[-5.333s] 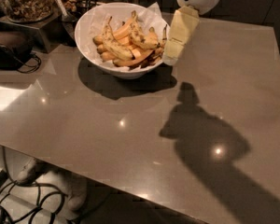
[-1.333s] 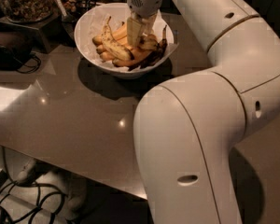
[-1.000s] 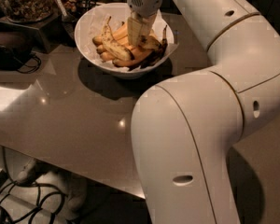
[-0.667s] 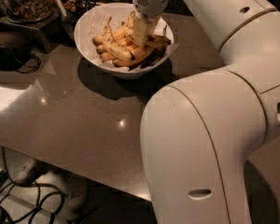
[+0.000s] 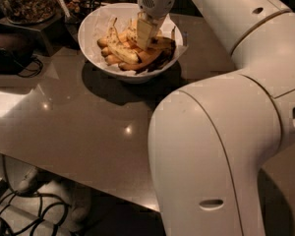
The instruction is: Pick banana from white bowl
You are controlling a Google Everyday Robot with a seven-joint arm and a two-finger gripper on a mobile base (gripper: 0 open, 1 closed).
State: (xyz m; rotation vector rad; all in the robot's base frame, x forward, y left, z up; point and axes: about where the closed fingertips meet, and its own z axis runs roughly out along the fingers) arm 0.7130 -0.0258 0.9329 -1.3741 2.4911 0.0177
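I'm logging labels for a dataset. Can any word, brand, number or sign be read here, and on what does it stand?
None can be read.
No print shows on the white bowl, the banana, the robot arm or the table.
The jar at the back shows no legible label.
The gripper, down inside the bowl among the fruit, bears no marking.

no readable text, none on end effector (image 5: pixel 145 39) in white bowl (image 5: pixel 90 27)

My tool (image 5: pixel 146 36) sits down in the white bowl (image 5: pixel 96 26), covering the middle of the pile, so I can't see where it meets the banana (image 5: pixel 120 49). My arm (image 5: pixel 226 132) hides much of the worktop (image 5: pixel 64 117) on the right. The jar (image 5: pixel 27 1) at top left is cut off by the edge.
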